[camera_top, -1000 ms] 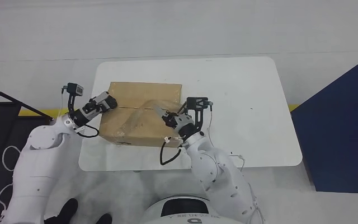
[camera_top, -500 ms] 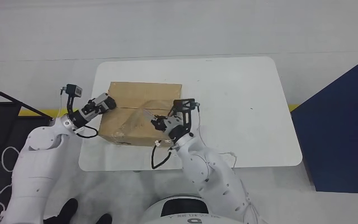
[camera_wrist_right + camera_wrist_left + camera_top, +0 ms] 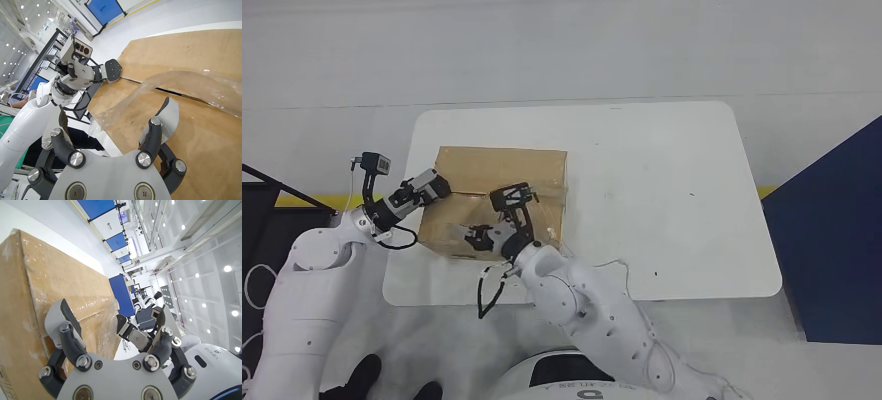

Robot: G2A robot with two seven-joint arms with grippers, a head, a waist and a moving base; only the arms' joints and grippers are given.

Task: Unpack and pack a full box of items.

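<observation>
A closed cardboard box (image 3: 502,165) sits on the left part of the white table (image 3: 662,180). A strip of clear tape (image 3: 170,79) is peeled up from its top seam and arches loosely over the lid. My right gripper (image 3: 115,113) hovers open over the box's near left corner (image 3: 480,237), the tape's loose end just beyond its fingertips. At the box's left edge is my left gripper (image 3: 115,317), open, with one finger by the end of the seam. The crumpled tape (image 3: 107,313) and the box (image 3: 47,275) also appear in the left wrist view.
The table's right half is bare white surface. A dark blue partition (image 3: 832,230) stands off the table's right side. A black frame (image 3: 262,200) stands on the floor to the left.
My right gripper has swept from the box's right edge leftward across its near side to the near left corner. The left arm has stayed put.
</observation>
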